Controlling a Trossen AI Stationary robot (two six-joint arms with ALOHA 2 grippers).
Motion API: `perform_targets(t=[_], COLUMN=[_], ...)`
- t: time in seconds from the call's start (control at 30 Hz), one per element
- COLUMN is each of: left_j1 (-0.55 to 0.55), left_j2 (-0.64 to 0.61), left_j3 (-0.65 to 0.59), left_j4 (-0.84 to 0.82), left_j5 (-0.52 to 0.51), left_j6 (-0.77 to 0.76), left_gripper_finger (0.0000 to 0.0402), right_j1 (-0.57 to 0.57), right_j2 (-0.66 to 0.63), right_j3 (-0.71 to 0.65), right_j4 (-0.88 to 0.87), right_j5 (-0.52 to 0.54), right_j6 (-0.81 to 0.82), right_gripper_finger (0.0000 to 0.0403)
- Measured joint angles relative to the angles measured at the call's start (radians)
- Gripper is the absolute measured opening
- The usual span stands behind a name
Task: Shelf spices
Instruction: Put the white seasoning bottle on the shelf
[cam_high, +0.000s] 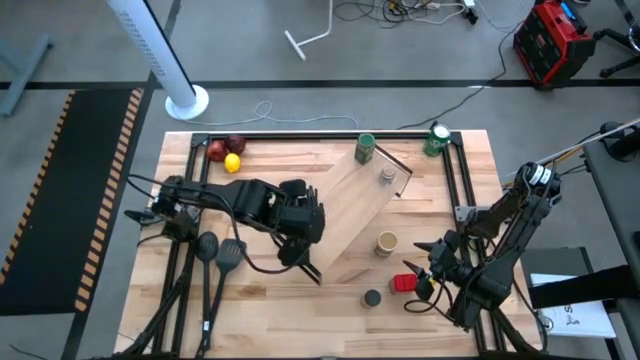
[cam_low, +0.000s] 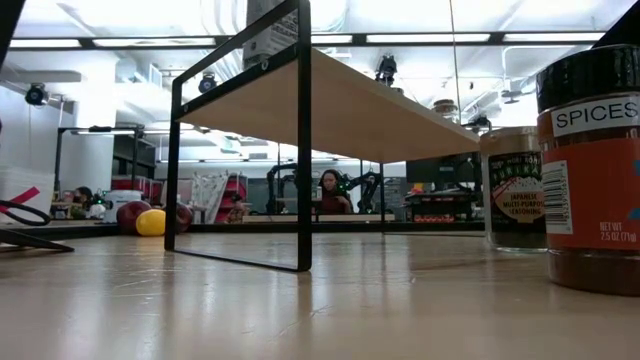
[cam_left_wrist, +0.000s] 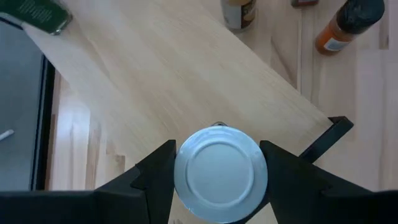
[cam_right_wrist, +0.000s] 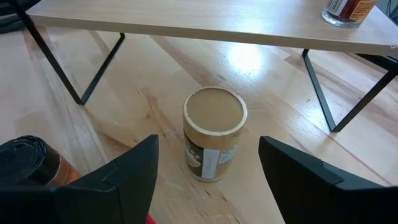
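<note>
Placement needs care: left gripper (cam_left_wrist: 219, 180) is clamped on the white-topped jar (cam_left_wrist: 221, 172) above the shelf (cam_high: 355, 205), near its end; lower it upright. Right gripper (cam_right_wrist: 208, 180), fingers apart, waits by the tan-topped jar (cam_right_wrist: 214, 132) beside the shelf.

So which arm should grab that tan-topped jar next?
The right. Its open fingers already face the tan jar on the table, while the left fingers are shut on a white-topped jar.
</note>
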Motion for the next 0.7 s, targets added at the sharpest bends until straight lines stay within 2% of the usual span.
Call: perform_targets(t=[0.13,0.47,0.7], left_j1=[0.000,0.010,0.016], left_j2=[-0.071,-0.338,-0.431], left_j3=[-0.100,-0.501,-0.636], left_j4=[0.054,0.316,0.371], left_j5=[-0.009,-0.005,0.010], left_j6=[-0.030,-0.116,-0.199], left_gripper_finger=[0.0190,0.0190,0.0191], right_j1=[0.000,0.000,0.000], right_j2=[0.000,0.000,-0.001], right_j3=[0.000,0.000,0.000], right_j4=[0.002,0.004,0.007], right_j5=[0.000,0.001,0.024], right_j6=[-0.009,-0.008,-0.007], right_gripper_finger=[0.0263,0.0261,0.0251])
